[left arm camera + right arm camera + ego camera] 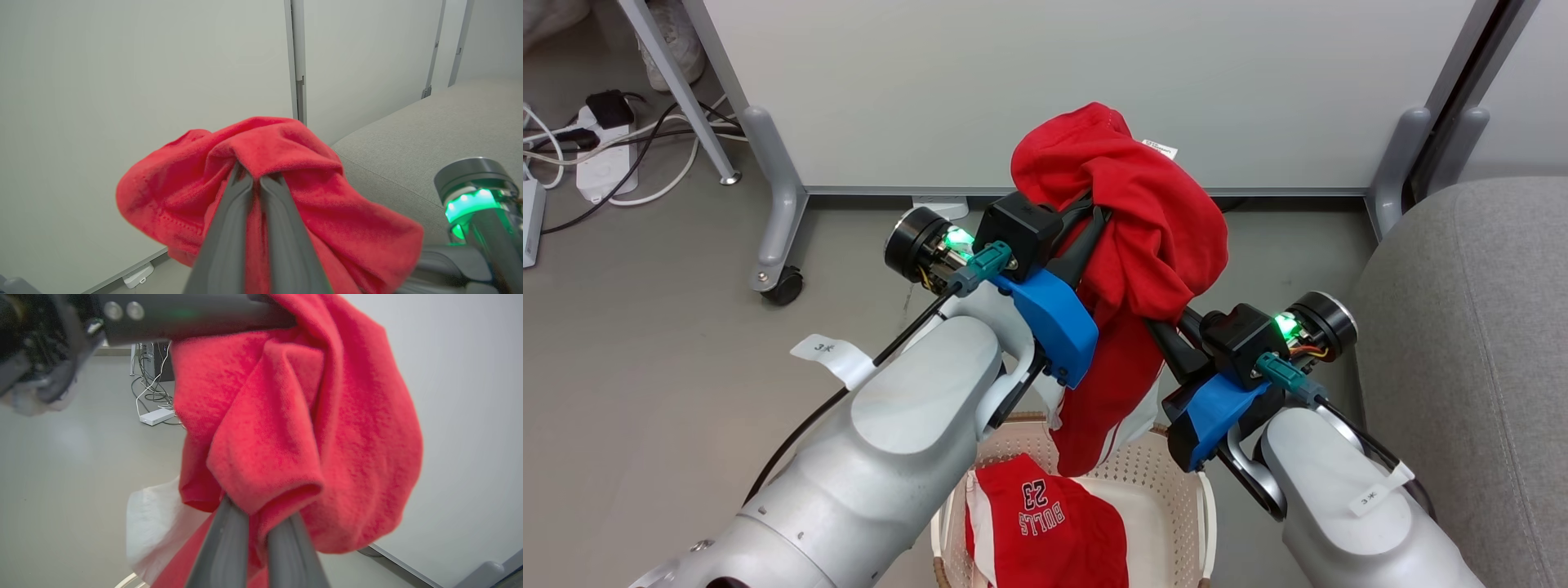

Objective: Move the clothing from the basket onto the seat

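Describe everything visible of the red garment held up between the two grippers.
The red garment is soft, fleecy-looking cloth, bunched and folded, with a white tag at its top edge and white trim near its lower end. It hangs in the air above the basket, draped over both grippers: the left gripper is shut on a top fold, the right gripper on a lower fold. Its tail dangles toward the jersey in the basket; whether they touch cannot be told.
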### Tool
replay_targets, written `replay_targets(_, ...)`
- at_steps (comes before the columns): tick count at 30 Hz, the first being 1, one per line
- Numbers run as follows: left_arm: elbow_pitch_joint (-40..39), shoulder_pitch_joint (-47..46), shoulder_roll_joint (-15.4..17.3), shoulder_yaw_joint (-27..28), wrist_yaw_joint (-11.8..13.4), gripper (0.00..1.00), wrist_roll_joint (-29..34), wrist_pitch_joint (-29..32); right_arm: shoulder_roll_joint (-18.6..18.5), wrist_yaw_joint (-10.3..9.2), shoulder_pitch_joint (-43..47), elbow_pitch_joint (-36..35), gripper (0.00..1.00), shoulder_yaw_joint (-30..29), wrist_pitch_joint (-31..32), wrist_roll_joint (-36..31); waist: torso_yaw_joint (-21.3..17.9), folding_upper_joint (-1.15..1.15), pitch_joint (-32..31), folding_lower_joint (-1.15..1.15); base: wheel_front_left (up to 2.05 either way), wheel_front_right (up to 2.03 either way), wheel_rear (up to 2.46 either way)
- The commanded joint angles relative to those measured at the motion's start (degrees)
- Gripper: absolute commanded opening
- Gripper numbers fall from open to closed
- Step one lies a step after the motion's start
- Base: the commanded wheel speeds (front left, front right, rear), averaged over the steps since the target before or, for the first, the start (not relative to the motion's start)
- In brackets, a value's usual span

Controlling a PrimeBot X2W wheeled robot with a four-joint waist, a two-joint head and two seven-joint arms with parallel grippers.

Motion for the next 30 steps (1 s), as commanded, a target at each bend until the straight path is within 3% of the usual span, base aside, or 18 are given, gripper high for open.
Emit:
replay_targets(1, 0.2, -1.1, 0.1, -0.2, -0.2, 0.0, -0.2, -0.3, -0.2, 0.03, 0.4, -0.3, 0.0, -0.1, -0.2, 0.3, 0.0, 0.0, 0.0, 0.0, 0.0, 0.0, 0.0)
replay_targets(9, 0.8, -1.0, 0.0, -0.4, -0.2, 0.0, -0.5, -0.6, -0.4, 0.03, 0.6, -0.6, 0.0, 0.1, -0.2, 0.8, 0.0, 0.0, 0.0, 0.0, 0.0, 0.0, 0.0)
replay_targets(10, 0.9, -1.0, -0.1, -0.3, 0.0, 0.1, -0.6, -0.7, -0.4, 0.03, 0.6, -0.6, 0.0, 0.1, -0.2, 0.8, 0.0, 0.0, 0.0, 0.0, 0.0, 0.0, 0.0)
replay_targets(11, 0.9, -1.0, -0.1, -0.2, 0.2, 1.0, -0.6, -0.7, -0.4, 0.03, 0.7, -0.6, 0.0, 0.1, -0.2, 0.8, 0.0, 0.0, 0.0, 0.0, 0.0, 0.0, 0.0)
replay_targets(30, 0.8, -1.8, 0.0, -0.3, 1.9, 1.0, 0.0, -1.6, -0.6, 0.03, 0.5, -2.1, 0.0, -1.2, -0.2, 1.6, -0.8, 0.0, 1.5, 0.0, 0.0, 0.0, 0.0)
